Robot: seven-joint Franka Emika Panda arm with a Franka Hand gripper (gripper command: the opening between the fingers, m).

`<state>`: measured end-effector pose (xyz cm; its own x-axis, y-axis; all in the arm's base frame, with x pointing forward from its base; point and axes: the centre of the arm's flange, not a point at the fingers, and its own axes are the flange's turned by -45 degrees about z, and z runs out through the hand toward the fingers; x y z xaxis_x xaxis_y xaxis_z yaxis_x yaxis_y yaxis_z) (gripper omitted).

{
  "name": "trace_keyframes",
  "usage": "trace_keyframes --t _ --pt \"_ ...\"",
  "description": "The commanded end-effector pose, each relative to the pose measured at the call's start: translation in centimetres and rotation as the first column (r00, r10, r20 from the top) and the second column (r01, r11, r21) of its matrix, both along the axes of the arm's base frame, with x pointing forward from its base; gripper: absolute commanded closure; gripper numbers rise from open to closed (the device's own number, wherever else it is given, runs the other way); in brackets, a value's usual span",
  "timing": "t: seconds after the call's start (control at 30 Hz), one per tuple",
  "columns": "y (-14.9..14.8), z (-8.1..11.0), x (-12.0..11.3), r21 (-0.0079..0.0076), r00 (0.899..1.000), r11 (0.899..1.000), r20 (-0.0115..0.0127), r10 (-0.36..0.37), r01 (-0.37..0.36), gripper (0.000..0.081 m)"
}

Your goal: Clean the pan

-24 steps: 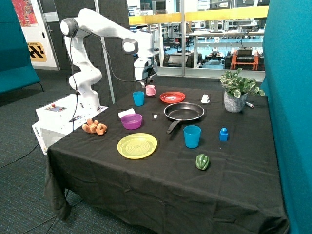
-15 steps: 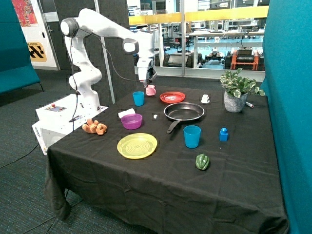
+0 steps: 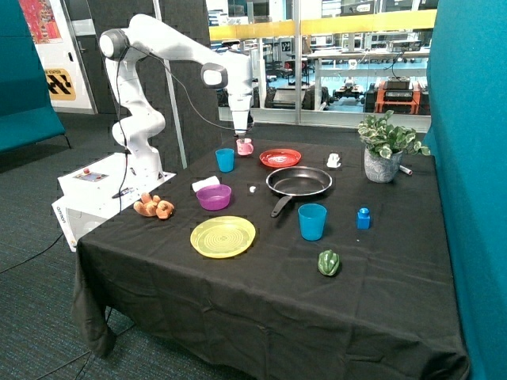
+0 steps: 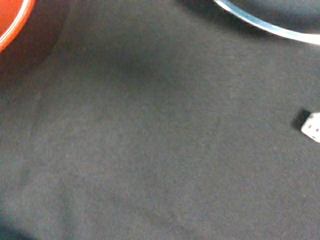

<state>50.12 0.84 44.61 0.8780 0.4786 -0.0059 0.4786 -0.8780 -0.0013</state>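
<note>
1. Near the front of the table sit a green pepper (image 3: 329, 262), a yellow-green plate (image 3: 223, 236) and a big blue cup (image 3: 312, 221).
2. The pan (image 3: 299, 181) sits in the middle of the picture. It looks untouched.
3. The blue cup is just beside the pan's handle. A low sweep could knock it over.
4. The gripper (image 3: 241, 130) hangs at the back, upper middle of the picture, above the pink cup (image 3: 245, 146). Going down too fast could tip that cup.
5. The arm reaches across from the upper left, with the wrist pointing down.
6. I cannot tell if it holds anything.
</note>
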Motion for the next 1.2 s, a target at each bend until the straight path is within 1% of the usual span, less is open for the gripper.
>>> trace_keyframes --t 0.0,0.03,0.07,0.27,0.63,0.7,0.83,0.87,1.0,1.1,1.17 --pt "0.8 -0.7 -0.9 0.0016 0.984 0.984 0.0058 0.178 -0.178 0.0565" --pt "0.8 -0.7 -0.9 0.0016 0.984 0.984 0.0058 0.178 -0.178 0.0565" --pt "0.8 -0.8 -1.0 0.0016 0.980 0.980 0.0058 0.200 -0.200 0.0566" --pt "0.3 -1.5 -2.2 0.0016 0.972 0.972 0.0058 0.236 -0.236 0.0564" --pt "-1.1 -2.8 -3.1 0.0016 0.972 0.972 0.0058 0.234 -0.234 0.0552" --pt "-1.5 -3.0 -3.2 0.0016 0.973 0.973 0.0058 0.232 -0.232 0.0528" --pt "-2.3 -3.2 -3.1 0.0016 0.976 0.976 0.0058 0.217 -0.217 0.0399" --pt "-2.6 -3.3 -3.0 0.0016 0.977 0.977 0.0058 0.212 -0.212 0.0353" --pt "-3.0 -3.9 -2.4 0.0016 0.977 0.977 0.0058 0.215 -0.215 0.0209" --pt "-2.8 -4.4 -1.8 0.0016 0.977 0.977 0.0058 0.214 -0.214 0.0115" --pt "-2.8 -4.6 -1.5 0.0016 0.977 0.977 0.0058 0.212 -0.212 0.0081"
